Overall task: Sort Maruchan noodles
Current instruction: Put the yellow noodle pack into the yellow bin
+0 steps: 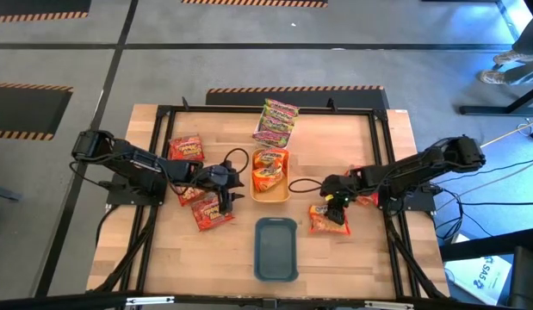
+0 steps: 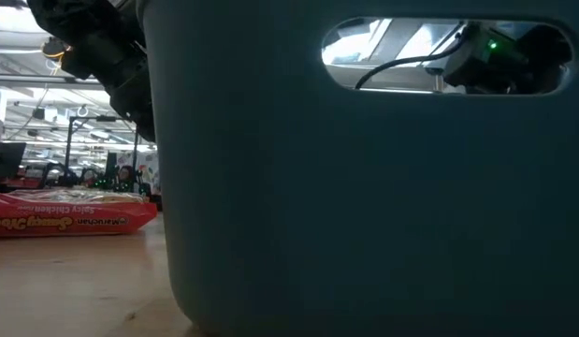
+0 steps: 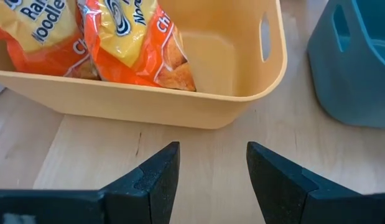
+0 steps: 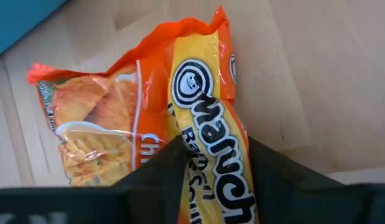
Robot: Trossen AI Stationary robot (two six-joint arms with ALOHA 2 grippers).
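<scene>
One orange Maruchan packet [image 4: 198, 124] — crinkled, yellow-banded, right gripper [image 4: 211, 168] closing on it.

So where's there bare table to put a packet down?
Bare wood lies left and right of the teal tray along the near edge, and between the green-pink packets and the right rail. It's crowded around the orange tray and the red packets.

Grey concrete floor [image 1: 249, 69] around light wooden table [image 1: 369, 250]. Black-and-orange hazard tape strips [image 1: 292, 89] on floor beyond far table edge. Person's shoes [image 1: 507, 69] far right. Bright ceiling lights [image 2: 46, 70] over cluttered room behind.
</scene>
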